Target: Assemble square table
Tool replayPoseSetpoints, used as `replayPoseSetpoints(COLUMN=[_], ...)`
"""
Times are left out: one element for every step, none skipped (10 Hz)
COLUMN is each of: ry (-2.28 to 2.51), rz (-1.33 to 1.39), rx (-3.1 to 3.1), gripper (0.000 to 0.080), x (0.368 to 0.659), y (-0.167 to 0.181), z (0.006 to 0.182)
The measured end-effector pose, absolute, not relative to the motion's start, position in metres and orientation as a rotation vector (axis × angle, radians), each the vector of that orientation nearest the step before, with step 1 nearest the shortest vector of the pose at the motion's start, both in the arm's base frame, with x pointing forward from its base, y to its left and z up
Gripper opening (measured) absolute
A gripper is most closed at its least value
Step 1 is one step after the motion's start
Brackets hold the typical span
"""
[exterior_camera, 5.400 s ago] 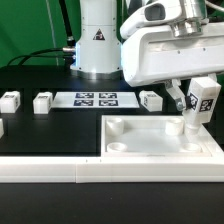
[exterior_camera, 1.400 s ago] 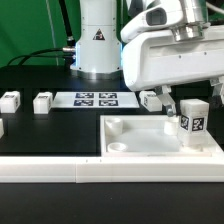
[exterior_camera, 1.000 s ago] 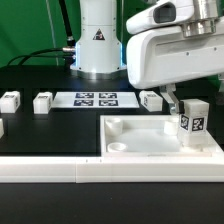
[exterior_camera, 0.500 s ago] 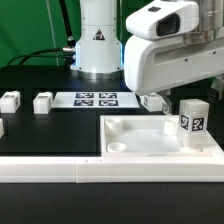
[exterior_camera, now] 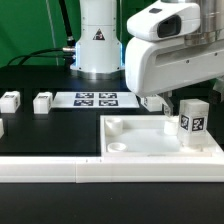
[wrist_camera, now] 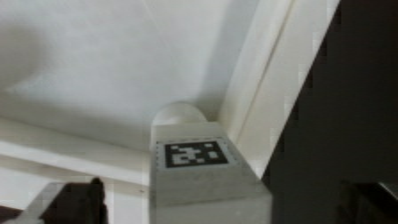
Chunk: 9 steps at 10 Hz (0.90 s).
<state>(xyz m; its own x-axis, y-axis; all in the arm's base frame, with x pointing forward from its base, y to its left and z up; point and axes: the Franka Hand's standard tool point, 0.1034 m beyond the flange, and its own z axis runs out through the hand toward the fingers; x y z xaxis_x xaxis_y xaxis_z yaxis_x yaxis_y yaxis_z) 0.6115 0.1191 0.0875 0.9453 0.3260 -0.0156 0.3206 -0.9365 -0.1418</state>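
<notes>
The tool [exterior_camera: 172, 101] has let go. The leg [exterior_camera: 193, 120] it carried now stands upright in a near corner socket of the square table top [exterior_camera: 150, 142].

From the exterior view's left, a loose leg [exterior_camera: 10, 100], a second loose leg [exterior_camera: 42, 101], the marker board [exterior_camera: 96, 99] and a third leg [exterior_camera: 150, 100] lie on the bench [exterior_camera: 50, 135].

The tool's jaws are spread wide and empty, straddling the standing leg. That leg looks seated only, not screwed in, so a finger brushing it could tip it out.
</notes>
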Motion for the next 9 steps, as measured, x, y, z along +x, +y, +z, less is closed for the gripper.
replayPoseSetpoints(ry=[-0.487,-0.464,-0.457,-0.452,-0.445,-0.466,-0.484,-0.486,-0.486], rz=[0.052,0.014,-0.012,-0.032,-0.060,-0.102,-0.111,-0.102,-0.096], rx=[-2.964,-2.971,-2.974,-2.975,-2.977,-2.975,-2.974,-2.974,-2.974], gripper=[0.0649,0.0649,0.0649,0.0649,0.0649,0.0649,0.0649,0.0622,0.0475], x=[0.612,0.616,0.619,0.623,0.627,0.629,0.627,0.624,0.622], y=[0.120,0.126,0.127,0.126,0.124,0.121,0.117,0.115,0.115], z=[0.088,0.090,0.092,0.093,0.095,0.093,0.089,0.086,0.085])
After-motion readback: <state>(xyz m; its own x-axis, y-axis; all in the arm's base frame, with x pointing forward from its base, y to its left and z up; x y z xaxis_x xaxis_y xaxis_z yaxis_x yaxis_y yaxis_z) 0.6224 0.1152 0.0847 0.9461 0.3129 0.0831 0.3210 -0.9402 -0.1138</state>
